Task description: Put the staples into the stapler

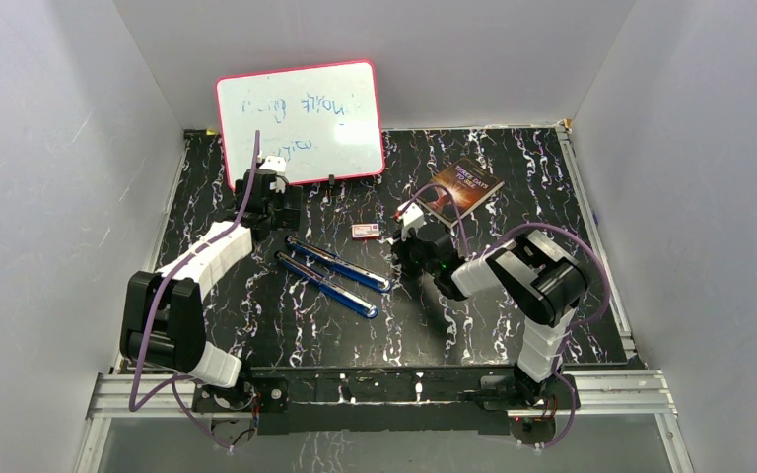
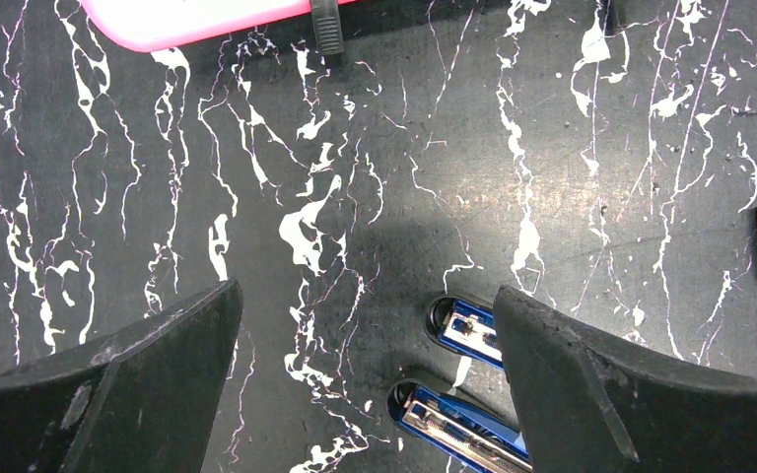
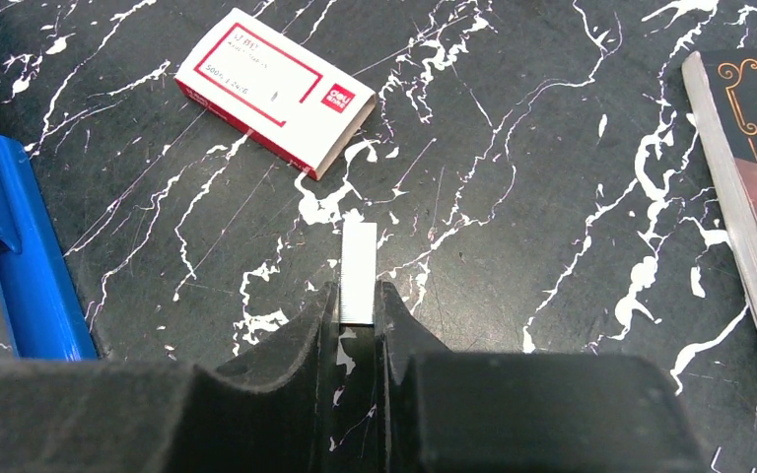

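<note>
The staples (image 3: pixel 359 268) are a short silvery strip lying on the black marbled table. My right gripper (image 3: pixel 360 296) has its two fingertips pressed against both sides of the strip's near end. The blue stapler (image 1: pixel 333 274) lies swung open flat in the middle of the table, and its blue edge (image 3: pixel 20 246) shows at the left of the right wrist view. My left gripper (image 2: pixel 367 292) hovers open well above the table by the stapler's left end (image 2: pixel 463 327), with nothing between its fingers. In the top view the left gripper (image 1: pixel 274 202) is up-left of the stapler and the right gripper (image 1: pixel 409 241) is to its right.
A small white box with a red label (image 3: pixel 274 91) lies just beyond the staples, also seen between the arms (image 1: pixel 364 231). A dark book (image 1: pixel 466 187) lies at the back right. A pink-framed whiteboard (image 1: pixel 301 123) leans on the back wall. Grey walls enclose the table.
</note>
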Available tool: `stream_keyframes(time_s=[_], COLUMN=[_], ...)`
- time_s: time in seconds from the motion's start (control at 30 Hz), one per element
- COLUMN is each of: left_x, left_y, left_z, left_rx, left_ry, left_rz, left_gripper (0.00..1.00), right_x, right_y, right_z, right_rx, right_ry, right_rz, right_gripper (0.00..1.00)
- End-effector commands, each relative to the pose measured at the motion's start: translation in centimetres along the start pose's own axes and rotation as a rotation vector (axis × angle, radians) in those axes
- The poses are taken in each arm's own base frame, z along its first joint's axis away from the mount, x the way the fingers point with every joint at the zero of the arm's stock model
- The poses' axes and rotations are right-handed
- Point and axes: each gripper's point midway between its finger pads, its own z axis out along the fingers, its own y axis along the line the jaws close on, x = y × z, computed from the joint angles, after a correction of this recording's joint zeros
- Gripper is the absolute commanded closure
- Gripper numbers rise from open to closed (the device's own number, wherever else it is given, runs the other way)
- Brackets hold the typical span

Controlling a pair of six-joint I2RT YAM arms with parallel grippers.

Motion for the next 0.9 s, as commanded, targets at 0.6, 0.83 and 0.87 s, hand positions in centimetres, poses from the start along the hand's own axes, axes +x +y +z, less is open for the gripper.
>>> stream_keyframes(time_s=[0.6,0.83,0.87], left_x=[-1.9,-1.8,-1.8], left_y=[0.5,0.5,0.5], left_z=[-1.3,-1.4,-1.4], left_rx=[0.0,0.0,0.001], left_ry=[-0.067,-0.068,-0.068], left_rz=[-0.025,-0.026,-0.026], left_gripper=[0.02,0.02,0.02], right_x=[-7.7,-7.2,-7.0], right_y=[10.0,11.3,11.4], right_z=[-4.4,-3.8,-3.8], right_rx=[-0.257,-0.283,-0.284], right_ry=[-0.037,0.049,0.062], right_rz=[-0.123,-0.152,-0.155], right_gripper=[1.0,1.0,1.0])
